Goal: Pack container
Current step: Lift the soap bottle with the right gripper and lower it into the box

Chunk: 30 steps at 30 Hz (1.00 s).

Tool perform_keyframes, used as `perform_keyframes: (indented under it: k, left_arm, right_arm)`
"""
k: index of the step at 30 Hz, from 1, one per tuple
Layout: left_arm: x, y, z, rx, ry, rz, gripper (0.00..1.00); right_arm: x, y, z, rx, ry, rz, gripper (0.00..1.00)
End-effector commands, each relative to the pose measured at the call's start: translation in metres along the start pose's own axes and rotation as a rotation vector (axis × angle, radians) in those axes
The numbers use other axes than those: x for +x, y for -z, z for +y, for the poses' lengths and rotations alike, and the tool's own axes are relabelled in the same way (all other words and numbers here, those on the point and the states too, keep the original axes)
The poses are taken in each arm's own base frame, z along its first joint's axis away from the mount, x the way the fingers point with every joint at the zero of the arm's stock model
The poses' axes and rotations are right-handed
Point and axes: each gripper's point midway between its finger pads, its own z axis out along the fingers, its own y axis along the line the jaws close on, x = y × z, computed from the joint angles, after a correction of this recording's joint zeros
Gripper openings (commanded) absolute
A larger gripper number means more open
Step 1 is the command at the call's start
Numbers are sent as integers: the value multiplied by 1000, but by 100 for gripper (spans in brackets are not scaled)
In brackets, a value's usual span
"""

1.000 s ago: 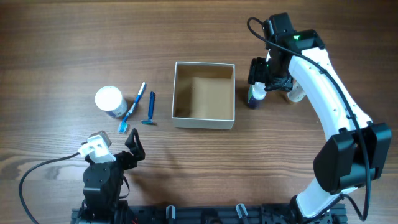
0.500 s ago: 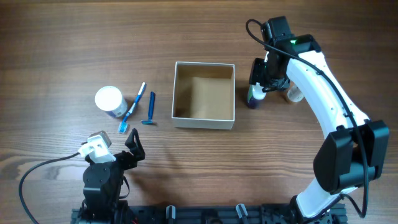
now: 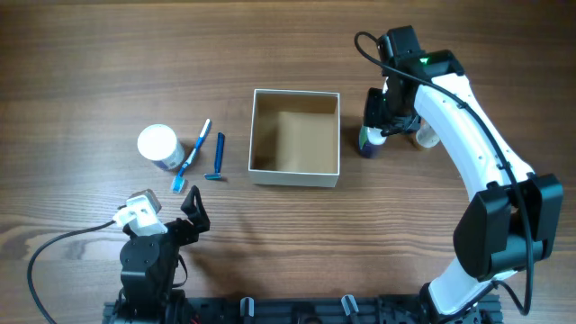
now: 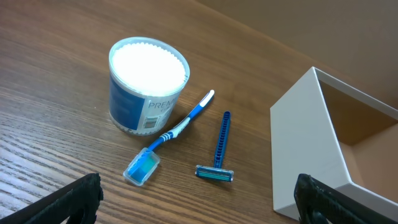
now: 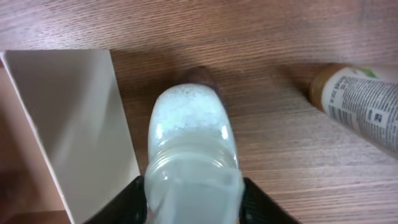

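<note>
The container (image 3: 295, 138), a square open-top box with white walls and a tan inside, stands at the table's middle and holds nothing; its white wall shows in the left wrist view (image 4: 308, 149) and in the right wrist view (image 5: 74, 124). My right gripper (image 3: 378, 121) is shut on a small clear bottle (image 5: 193, 149) with a pale cap, just right of the box. My left gripper (image 3: 189, 209) is open and empty near the front edge. A white-lidded tub (image 3: 158, 146), a blue toothbrush (image 3: 193, 155) and a blue razor (image 3: 218, 157) lie left of the box.
A second bottle with a tan base and printed label (image 3: 427, 135) stands right of my right gripper; it also shows in the right wrist view (image 5: 360, 102). The tub (image 4: 148, 84), toothbrush (image 4: 174, 134) and razor (image 4: 219, 149) lie ahead of my left gripper.
My right gripper has shifted slightly with the clear bottle in its grip. The left arm has not moved.
</note>
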Motion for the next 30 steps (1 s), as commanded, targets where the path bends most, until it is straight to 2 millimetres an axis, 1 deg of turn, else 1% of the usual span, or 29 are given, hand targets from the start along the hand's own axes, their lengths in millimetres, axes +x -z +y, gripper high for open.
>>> perform_keyframes:
  k: [1,3,4,6,8,11,14,15,18,20,21,24,26,28,30]
  left_arm:
    - [-1,0,-1,7,-5,-6,100]
    - [-1,0,-1,7,-6,-6,100]
    - [-1,0,-1,7,-5,-6,100]
    - [-1,0,-1,7,-5,-6,100]
    - [-1,0,-1,7,-5,-6,100]
    - [-1,0,-1,7,-5,-6,100]
    - [-1,0,-1,7,-5,-6,100]
    - [-1,0,-1,7,-5,-6,100]
    - [-1,0,-1,7,-5,-6,100]
    - [-1,0,-1,7,-5,-6,100]
    - [-1,0,-1,7,-5,-6,100]
    - [-1,0,-1,7,-5,-6,100]
    - [-1,0,-1,7,-6,-6,100]
    - [-1,0,-1,7,-5,-6,100]
    - [-1,0,-1,7,-5,-6,100]
  right_arm:
    - [-1,-9,-4,29,12,4,35]
    - [-6,-4,-4,25,24,-24,31]
    - [-7,-1,-5,30,24,-35,31]
    - [-12,11,-6,30,24,-72,31]
    - [-16,32,-4,10,25,-123,31]
    - [-18,70,-2,-28,28,-209,31]
    - [-11,117,12,-102,71,-314,28]
    - [-6,138,17,-128,96,-367,27]
    - [11,182,30,-196,144,-481,27]
    - [23,204,41,-245,179,-535,26]
    - [29,211,46,-267,196,-550,25]
    - [43,219,66,-321,215,-552,25]
    - [47,216,81,-348,214,-535,24]
    - [47,207,97,-359,225,-517,25]
    - [41,191,110,-349,236,-492,25]
